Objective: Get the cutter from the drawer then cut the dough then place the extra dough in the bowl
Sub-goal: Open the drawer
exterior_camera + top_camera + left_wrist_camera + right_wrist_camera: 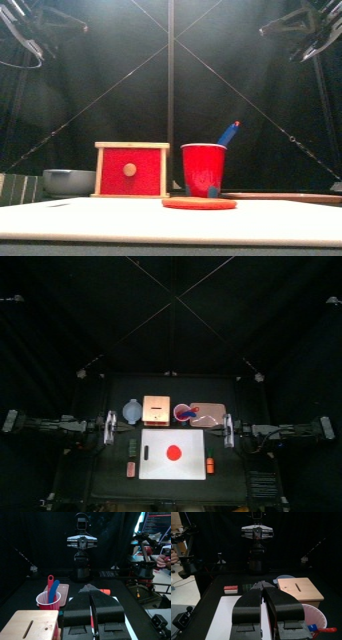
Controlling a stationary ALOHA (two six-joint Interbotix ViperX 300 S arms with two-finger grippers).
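Observation:
The red dough disc (171, 451) lies flat in the middle of the white cutting board (193, 468); the front view shows it low on the board (198, 203). Behind the board stands the wooden box (156, 409), its red drawer front (132, 170) closed. The blue-grey bowl (132, 410) sits left of the box. No cutter shows. My left gripper (110, 428) hangs off the board's left edge, jaws shut and empty (90, 587). My right gripper (229, 430) mirrors it at the board's right edge, also shut on nothing (262, 584).
A red cup (185, 412) holding a blue and a red knife stands right of the box, on the edge of the pink tray (211, 411). A green piece and a red-and-white piece lie at the board's left (131, 468) side, an orange piece at its right (210, 465).

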